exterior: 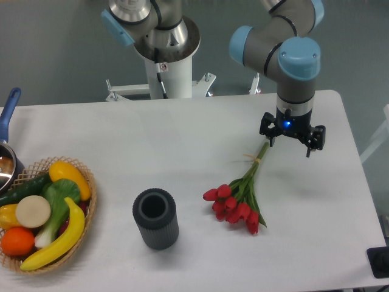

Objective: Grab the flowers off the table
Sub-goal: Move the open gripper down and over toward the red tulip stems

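Note:
The flowers (238,199) lie flat on the white table (182,140), right of centre. Their red tulip buds point toward the front and the green stems run up and right to a pale band (255,160). My gripper (290,146) hangs above the table at the stem ends, just right of them. Its two dark fingers are spread apart and hold nothing. The stem tips reach up to its left finger (270,139); I cannot tell if they touch.
A dark grey ribbed cylinder vase (155,218) stands upright left of the flowers. A wicker basket (85,210) of toy fruit and vegetables sits at the front left edge. A pot with a blue handle (8,109) is at the far left.

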{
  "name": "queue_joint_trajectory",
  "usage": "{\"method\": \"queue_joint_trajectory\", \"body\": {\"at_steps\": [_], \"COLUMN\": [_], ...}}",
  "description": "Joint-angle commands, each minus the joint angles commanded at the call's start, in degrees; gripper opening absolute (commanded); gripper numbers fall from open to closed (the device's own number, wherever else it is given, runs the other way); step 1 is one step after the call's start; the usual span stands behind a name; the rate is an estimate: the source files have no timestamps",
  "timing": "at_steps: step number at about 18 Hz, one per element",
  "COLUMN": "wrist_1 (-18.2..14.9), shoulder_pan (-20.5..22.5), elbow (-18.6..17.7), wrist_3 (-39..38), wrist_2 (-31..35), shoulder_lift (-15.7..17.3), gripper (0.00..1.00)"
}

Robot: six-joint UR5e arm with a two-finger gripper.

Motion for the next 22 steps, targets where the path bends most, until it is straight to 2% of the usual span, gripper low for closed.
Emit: {"method": "queue_joint_trajectory", "body": {"at_steps": [5, 12, 16, 22], "wrist_1": [0.26, 1.05, 4.65, 5.10], "shoulder_pan": [-0.09, -0.44, -0.79, -3.86], "elbow": [-0.35, -3.69, -6.94, -6.51], "wrist_3": [0.00, -0.09, -0.09, -0.44], "wrist_2": [-0.09, -3.60, -3.60, -3.60], "shoulder_lift": [0.00, -0.09, -0.70, -4.74], "gripper": [1.00, 1.00, 1.00, 1.00]}}
